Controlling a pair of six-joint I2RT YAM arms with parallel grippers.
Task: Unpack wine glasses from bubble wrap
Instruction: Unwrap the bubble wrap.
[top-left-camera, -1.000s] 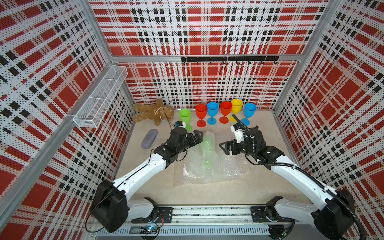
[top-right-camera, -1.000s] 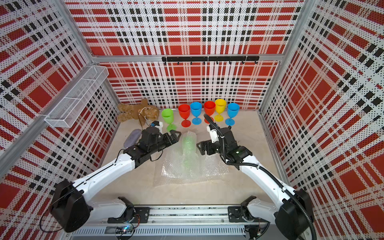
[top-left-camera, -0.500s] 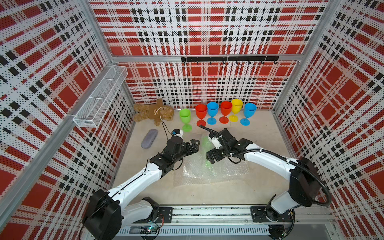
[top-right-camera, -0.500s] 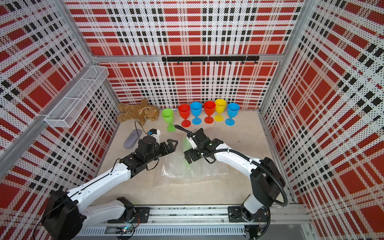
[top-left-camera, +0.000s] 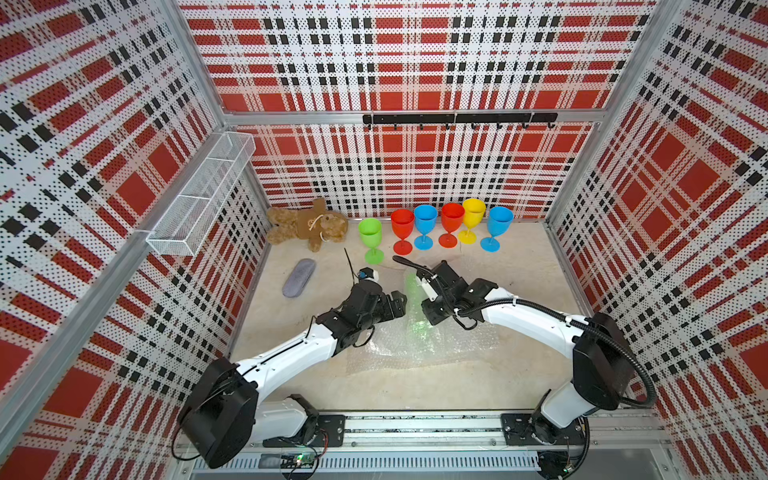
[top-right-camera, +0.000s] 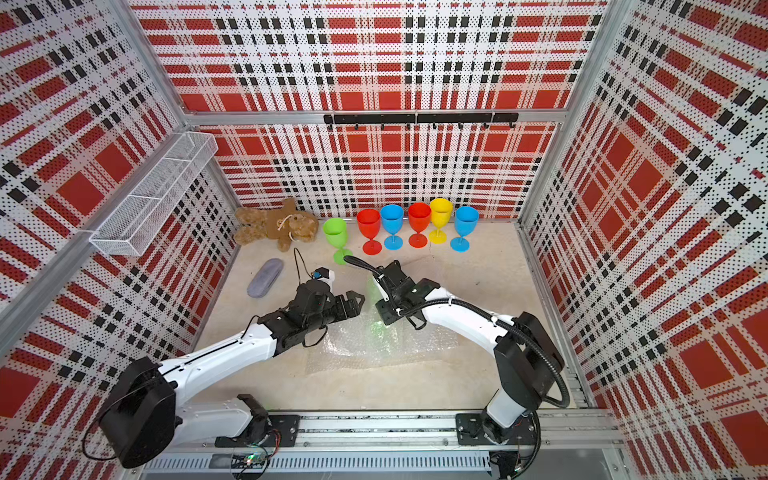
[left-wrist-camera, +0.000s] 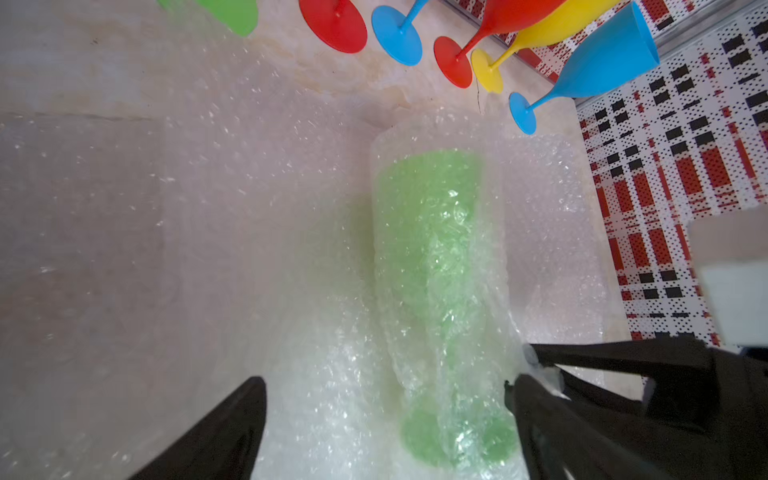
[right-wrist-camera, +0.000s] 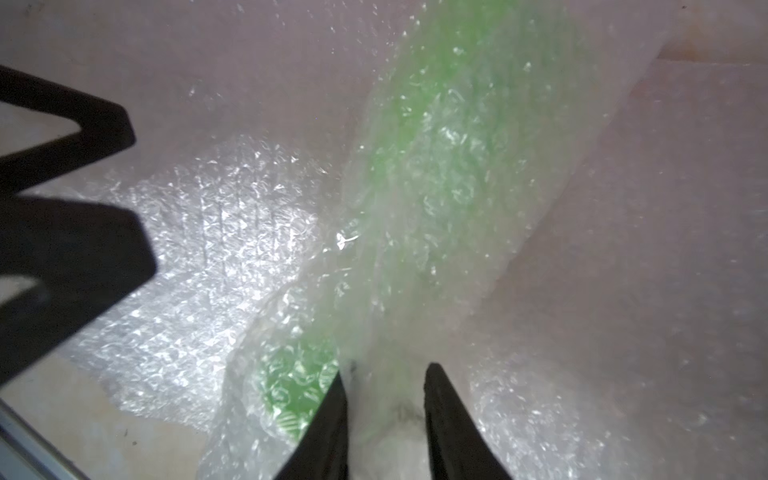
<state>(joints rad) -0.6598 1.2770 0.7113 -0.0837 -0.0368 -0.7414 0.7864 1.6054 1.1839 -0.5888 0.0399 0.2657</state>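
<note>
My right claw (right-wrist-camera: 386, 370) stands nearly closed, its black tapered fingers pinching a fold of the bubble wrap (right-wrist-camera: 232, 232) at the foot end of the wrapped green goblet (left-wrist-camera: 432, 249). My left claw (left-wrist-camera: 382, 384) is spread wide and grips nothing. Its fingers straddle that same foot end, and I cannot tell whether either one touches the film. The goblet lies on its side at mid bench, bowl toward the back wall. It is rolled in clear, glossy, dimpled film and rests on more of the sheet spread flat beneath it. Its green shows only as a blur through the bubbles. Along the back stands a row of bare goblets (top-left-camera: 452, 216), six in number: green, red, blue, red, yellow, blue, all upright, smooth and opaque, on round feet. To their left lies a brown plush teddy bear (top-left-camera: 309, 224), and nearer me a grey oval pouch (top-left-camera: 299, 277). The bench (top-left-camera: 519, 270) is pale with a faint marbled pattern. The walls are perforated panels in red, black and white plaid. They carry a white wire basket (top-left-camera: 203, 195) on the left and a black hook rail (top-left-camera: 459, 118) at the back.
</note>
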